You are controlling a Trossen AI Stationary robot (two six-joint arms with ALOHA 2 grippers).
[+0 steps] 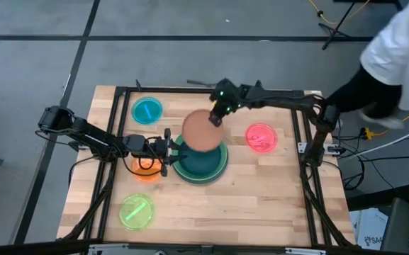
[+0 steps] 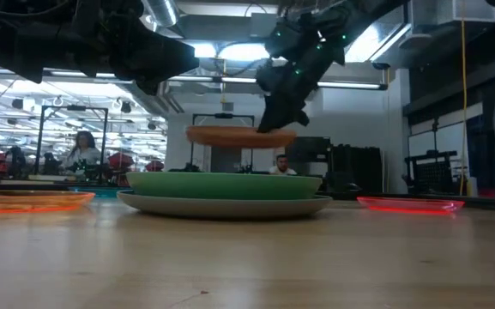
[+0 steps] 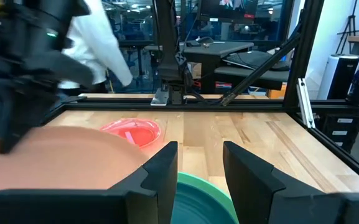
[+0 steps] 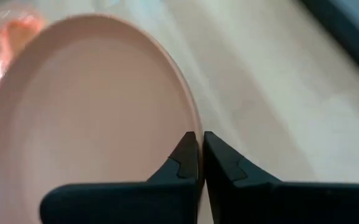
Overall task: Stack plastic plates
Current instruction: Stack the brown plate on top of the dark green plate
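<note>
Terracotta plate [image 1: 203, 131], one only, hangs pinched by its rim in the right gripper [image 1: 216, 117], above a stack of three: dark teal plate [image 1: 205, 161] in light green plate [image 2: 226, 184] on grey plate [image 2: 226, 204], which only the low view separates. Four small plates lie around. The left gripper [image 1: 167, 150], fingers apart and empty, sits beside the stack.

Right gripper [image 1: 215, 119] jaws pinched shut mid-table; left gripper [image 1: 169, 149] jaws parted, raised beside it
</note>
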